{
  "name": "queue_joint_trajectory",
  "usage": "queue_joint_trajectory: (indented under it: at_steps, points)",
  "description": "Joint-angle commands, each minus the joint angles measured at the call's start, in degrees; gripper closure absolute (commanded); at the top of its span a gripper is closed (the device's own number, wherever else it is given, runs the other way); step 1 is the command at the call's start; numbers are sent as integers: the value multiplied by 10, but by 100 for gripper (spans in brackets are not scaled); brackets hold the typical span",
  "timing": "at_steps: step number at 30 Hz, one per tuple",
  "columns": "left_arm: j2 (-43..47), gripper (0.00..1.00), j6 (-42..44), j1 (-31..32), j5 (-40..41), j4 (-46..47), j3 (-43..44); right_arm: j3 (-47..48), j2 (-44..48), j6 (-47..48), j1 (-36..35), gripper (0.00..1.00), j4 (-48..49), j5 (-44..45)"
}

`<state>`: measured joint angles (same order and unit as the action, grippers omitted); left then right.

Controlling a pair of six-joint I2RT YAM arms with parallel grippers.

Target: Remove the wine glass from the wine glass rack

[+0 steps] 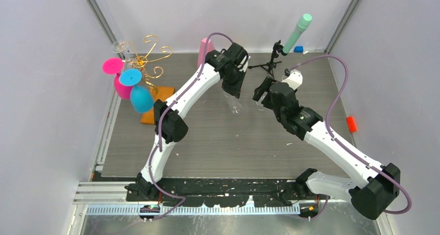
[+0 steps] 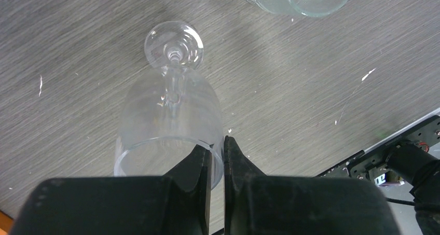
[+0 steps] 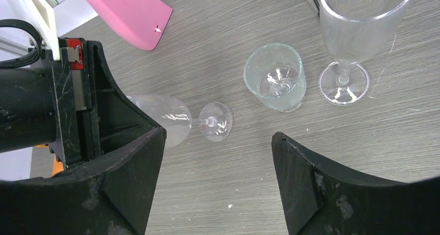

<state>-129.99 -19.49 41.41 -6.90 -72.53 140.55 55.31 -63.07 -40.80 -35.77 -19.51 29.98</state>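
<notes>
Two-arm workcell, viewed from above and from each wrist. The clear wine glass [image 2: 166,115] is off the wine glass rack [image 1: 150,58] and sits near the middle of the table [image 1: 218,141], well apart from the rack at the far left corner. The left gripper [image 2: 220,149] is directly above the glass. Its fingers [image 2: 200,175] are drawn almost together and pinch the bowl's wall at the rim, one finger inside and one outside. The glass hangs foot-down beneath the gripper. Whether the foot touches the tabletop cannot be told.

The right gripper [image 3: 219,136] stands just beside the glass with its jaws spread wide and nothing between them. From its wrist view the glass's foot lies just beyond the gap, and the bowl is partly hidden behind the left gripper's fingers.

A pink glass [image 1: 122,87] and a blue glass [image 1: 140,98] hang upside down from the rack's gold wire arms, above the wooden base [image 1: 161,95].

A ribbed tumbler [image 3: 275,77] and a tall stemmed flute [image 3: 345,38] stand upright close to the held glass, on the right gripper's side. A black tripod [image 1: 270,64] carrying a mint-green tube [image 1: 297,33] stands farther back.
</notes>
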Motion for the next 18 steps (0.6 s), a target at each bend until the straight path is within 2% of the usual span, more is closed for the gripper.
queue_joint_trajectory:
  at_steps: [1,3,13,18]
  points:
    - [1,91,-7,1,-4,31,33,5,25,-11,3,20,2,20]
    - [-1,90,-9,1,-1,38,33,5,24,-13,3,20,1,17]
    - [-6,74,-12,1,1,53,44,4,20,-16,3,20,1,9]
    - [14,62,-13,0,-7,68,55,5,21,-16,3,20,0,8]
